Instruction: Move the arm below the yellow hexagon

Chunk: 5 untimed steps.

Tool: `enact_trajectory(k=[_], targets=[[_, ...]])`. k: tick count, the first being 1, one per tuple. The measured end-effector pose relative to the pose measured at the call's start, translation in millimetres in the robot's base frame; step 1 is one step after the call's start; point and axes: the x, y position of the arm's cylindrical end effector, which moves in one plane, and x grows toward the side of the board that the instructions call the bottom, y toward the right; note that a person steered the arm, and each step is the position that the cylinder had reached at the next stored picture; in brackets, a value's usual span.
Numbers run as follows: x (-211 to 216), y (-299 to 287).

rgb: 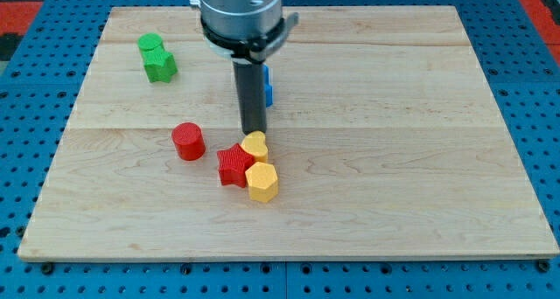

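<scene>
Blue pegboard (35, 142), dotted with rows of small holes, surrounds a pale wooden board (394, 159) made of long planks, which fills most of the one camera view.

Down from the view's top hangs the arm's grey metal housing (241, 15), and from it a straight dark rod (252, 93) drops to the wood. My tip (254, 133) sits at the rod's lower end, right at the upper edge of a small yellow heart-like block (255, 145), touching it or very nearly so. No pincer is fitted on this arm, only the plain rod, so nothing is held or clamped.

Just under the yellow heart-like block lies the yellow hexagon block (262, 183), near the middle of the board and slightly toward the view's bottom. Pressed against both yellow pieces on the view's left is a red star-shaped block (234, 166). So the tip stands above the yellow hexagon block, with the heart-like piece between them.

Further left, apart from that cluster, stands a red cylinder block (188, 141). Near the view's top left corner of the wood sit two green blocks (157, 57), touching each other, their exact shapes hard to read. Behind the rod, a blue block (269, 85) peeks out on the view's right, mostly hidden.
</scene>
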Motion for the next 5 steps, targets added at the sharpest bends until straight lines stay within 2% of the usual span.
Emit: enact_trajectory(k=[2,5], targets=[[15,11],[20,83]])
